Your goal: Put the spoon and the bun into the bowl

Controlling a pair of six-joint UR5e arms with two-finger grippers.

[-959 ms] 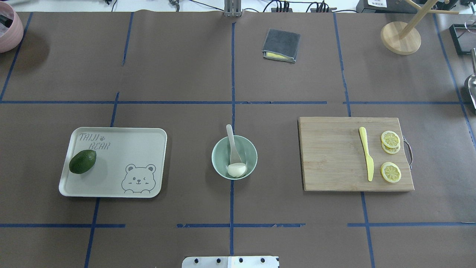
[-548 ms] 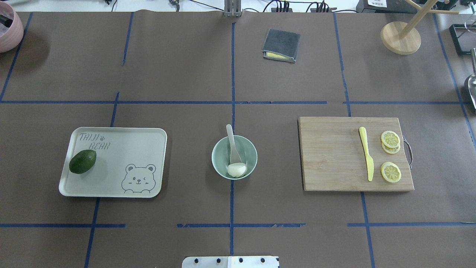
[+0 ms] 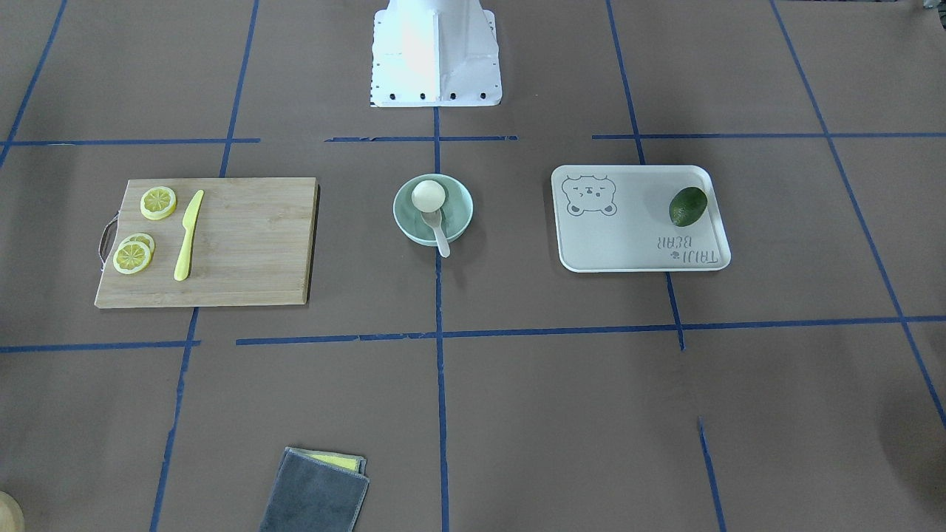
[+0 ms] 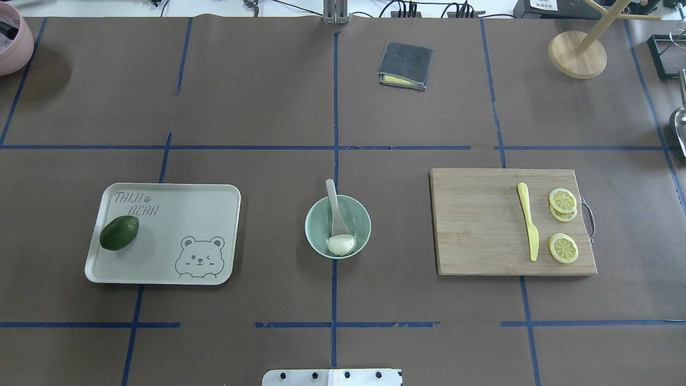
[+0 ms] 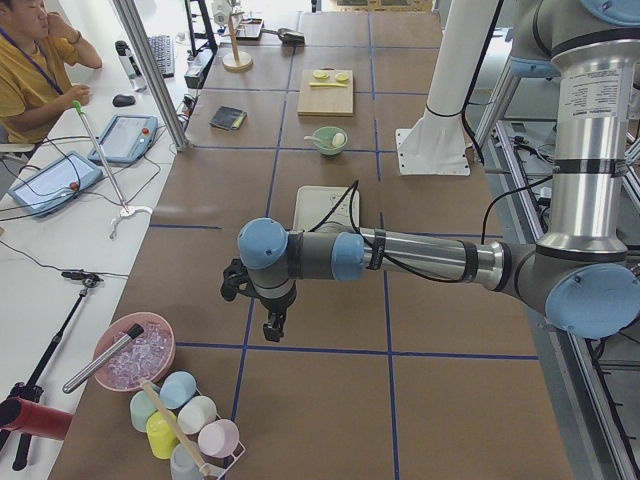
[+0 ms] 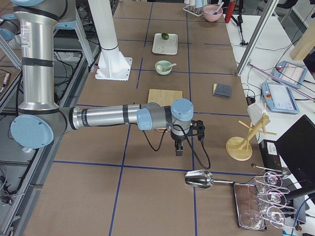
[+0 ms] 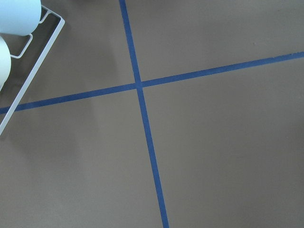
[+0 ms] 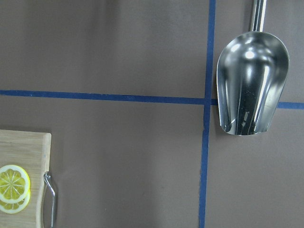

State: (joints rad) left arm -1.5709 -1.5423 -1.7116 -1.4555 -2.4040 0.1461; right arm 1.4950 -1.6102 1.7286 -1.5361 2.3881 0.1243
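The mint-green bowl (image 4: 317,228) stands at the table's middle, also seen in the front view (image 3: 460,212). The white bun (image 4: 341,245) lies inside it on the side nearest the robot (image 3: 429,195). The beige spoon (image 4: 334,206) rests with its scoop in the bowl by the bun, its handle over the far rim (image 3: 441,240). Both grippers are far from the bowl. The left gripper (image 5: 270,325) hangs over the table's left end and the right gripper (image 6: 178,149) over the right end. I cannot tell whether either is open or shut.
A beige bear tray (image 4: 182,214) with an avocado (image 4: 119,232) lies left of the bowl. A cutting board (image 4: 477,225) with a yellow knife (image 4: 528,221) and lemon slices (image 4: 563,248) lies right. A grey cloth (image 4: 405,65), a wooden stand (image 4: 577,53) and a metal scoop (image 8: 251,83) are further off.
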